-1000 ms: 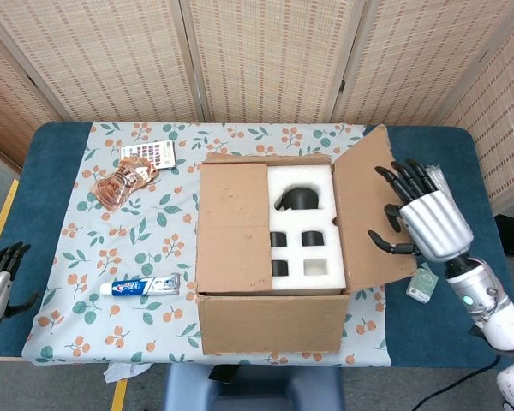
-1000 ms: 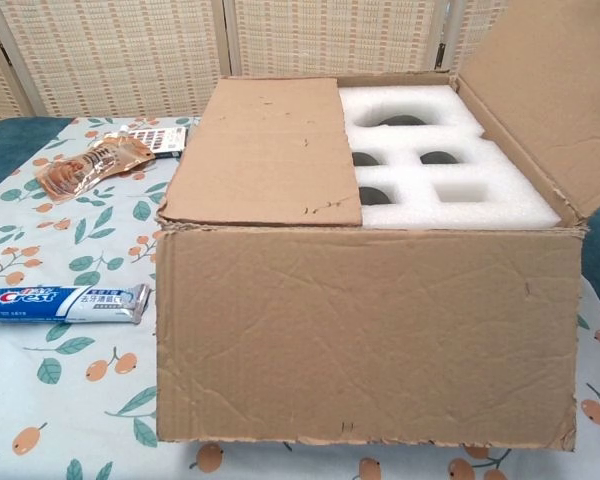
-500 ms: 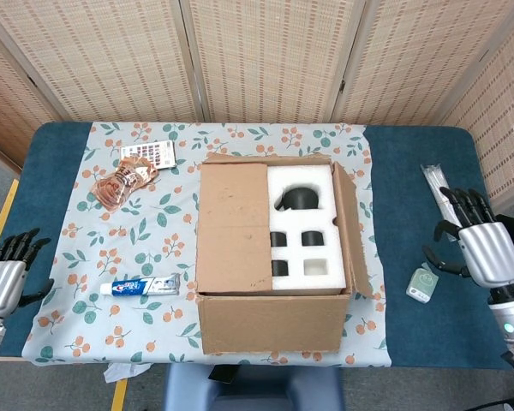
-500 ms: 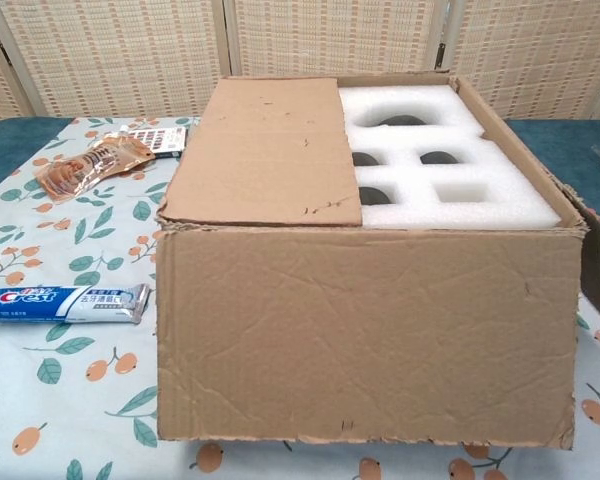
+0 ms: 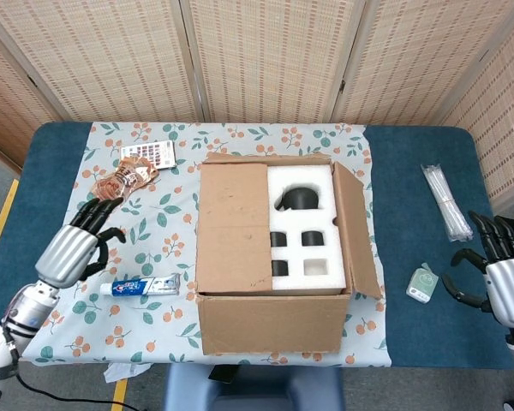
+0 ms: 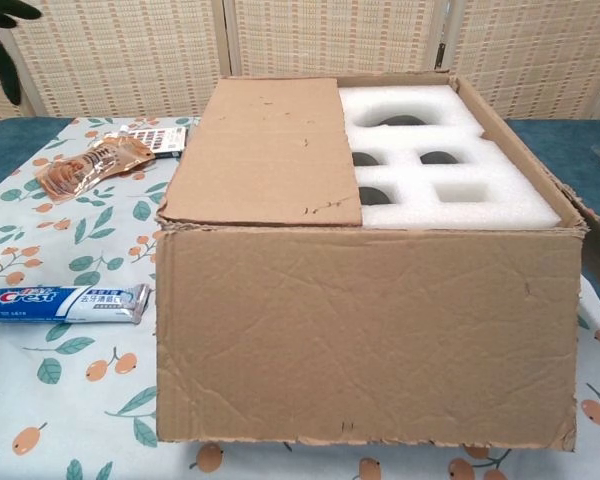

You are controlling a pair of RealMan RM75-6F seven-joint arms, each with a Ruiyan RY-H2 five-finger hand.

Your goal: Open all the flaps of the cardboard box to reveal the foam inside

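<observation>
Cardboard box (image 5: 270, 257) sits mid-bench, its left flap (image 5: 231, 224) flat over the foam (image 5: 304, 227); likely light, stiff, creasing easily; best hooked under its inner edge; left hand (image 5: 75, 247) at nine o'clock and right hand (image 5: 501, 270) at four, the left's fingers half curled, both empty.

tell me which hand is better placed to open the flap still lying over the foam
Left, probably. The closed flap covers the box's left half, and the left hand hovers empty over the tablecloth on that side, above the toothpaste. The right hand is empty too, but sits far beyond the folded-out right flap.
</observation>
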